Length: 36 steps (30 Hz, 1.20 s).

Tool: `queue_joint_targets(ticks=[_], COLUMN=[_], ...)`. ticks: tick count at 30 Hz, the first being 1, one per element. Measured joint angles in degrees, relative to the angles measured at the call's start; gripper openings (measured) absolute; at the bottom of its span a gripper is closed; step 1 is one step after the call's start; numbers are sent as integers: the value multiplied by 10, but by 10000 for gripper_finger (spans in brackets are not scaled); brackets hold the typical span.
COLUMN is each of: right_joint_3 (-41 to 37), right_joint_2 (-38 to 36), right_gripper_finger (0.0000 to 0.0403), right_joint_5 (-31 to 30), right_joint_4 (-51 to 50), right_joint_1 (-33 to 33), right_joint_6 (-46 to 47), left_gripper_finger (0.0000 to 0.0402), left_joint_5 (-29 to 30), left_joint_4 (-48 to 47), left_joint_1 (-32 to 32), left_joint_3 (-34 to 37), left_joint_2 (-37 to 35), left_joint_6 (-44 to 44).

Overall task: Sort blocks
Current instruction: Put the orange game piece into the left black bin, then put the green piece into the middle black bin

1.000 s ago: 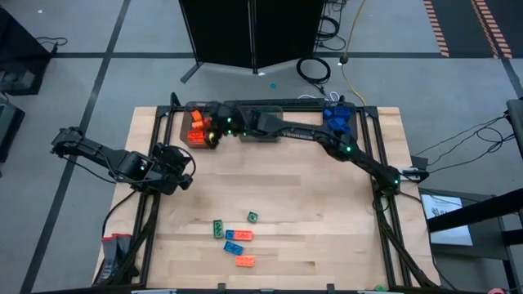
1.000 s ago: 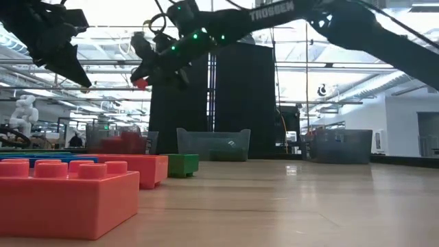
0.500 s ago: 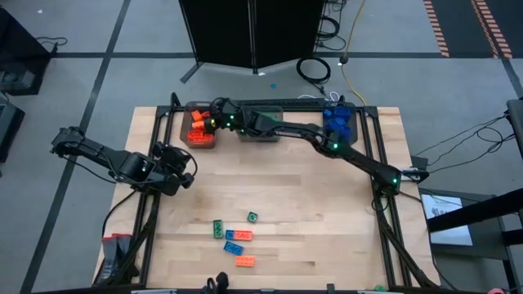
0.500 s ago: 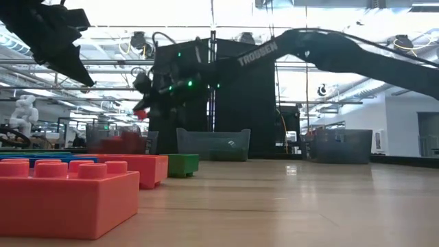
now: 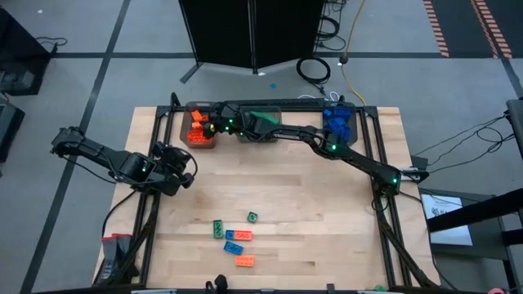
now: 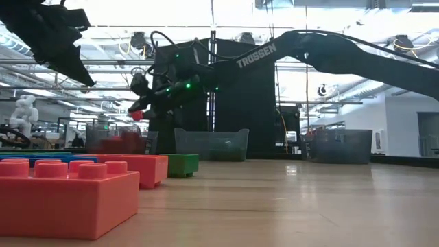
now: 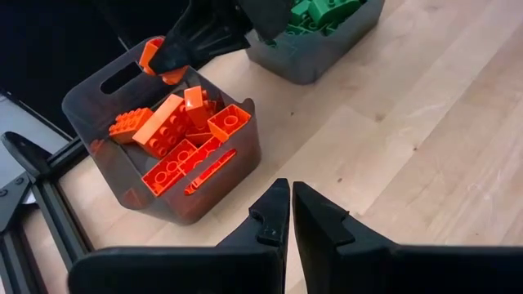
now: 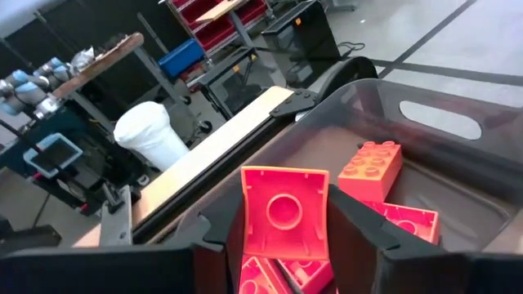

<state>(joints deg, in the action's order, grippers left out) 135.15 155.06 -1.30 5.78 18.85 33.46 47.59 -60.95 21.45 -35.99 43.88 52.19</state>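
Orange brick (image 8: pixel 284 214) sits clamped between the fingers of the right pincer (image 5: pixel 207 124), which hangs over the orange bin (image 5: pixel 187 135) at the desk's (image 5: pixel 327 212) far left corner. That bin holds a heap of orange bricks (image 7: pixel 186 135). Beside it along the far edge stands the green bin (image 7: pixel 315 61) with green bricks (image 5: pixel 263 117), and at the far right corner the blue bin (image 5: pixel 338 120) with blue bricks. The left pincer (image 5: pixel 181 169) waits near the left edge, its fingers (image 7: pixel 274 216) drawn together on nothing. Near the front edge lie loose bricks (image 5: pixel 233 238): a green one (image 5: pixel 218 228), a small green one (image 5: pixel 252 217), two blue (image 5: pixel 233 247) and two orange (image 5: pixel 244 261). From desk height the held brick (image 6: pixel 137 115) shows above the orange bin's rim.
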Motion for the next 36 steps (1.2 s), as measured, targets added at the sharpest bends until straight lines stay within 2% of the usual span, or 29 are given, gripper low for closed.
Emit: queue_joint_targets(ticks=[8, 14, 17, 22, 24, 29, 32, 34, 36], right_joint_3=[-1, -2, -3, -3, -3, -3, -1, -1, -1], right_joint_2=[0, -5, -10, -29, -45, -114, -171, -205, -238], right_gripper_finger=[116, 212, 230, 221, 214, 210, 210, 210, 210], right_joint_5=[0, -15, -17, -19, -40, -125, -170, -198, -202], right_joint_4=[-7, -33, -45, -55, -75, -141, -215, -285, -363], right_joint_1=[-13, -22, -24, -24, -25, -33, -35, -38, -43], right_joint_6=[-47, -97, -129, -159, -192, -361, -422, -429, -420], left_gripper_finger=[23, 23, 23, 23, 23, 23, 23, 23, 23], left_joint_5=[0, 0, 1, 5, 5, 6, 6, 5, 5], left_joint_4=[0, 0, 0, 0, 0, -1, -1, -1, 0], left_joint_1=[0, 0, 0, 0, 0, 0, 0, 0, 0], left_joint_3=[0, 0, 0, 0, 0, 0, 0, 0, 0], left_joint_2=[0, 0, 0, 0, 0, 0, 0, 0, 0], left_joint_6=[0, 0, 0, -1, -1, -1, -1, -1, -1])
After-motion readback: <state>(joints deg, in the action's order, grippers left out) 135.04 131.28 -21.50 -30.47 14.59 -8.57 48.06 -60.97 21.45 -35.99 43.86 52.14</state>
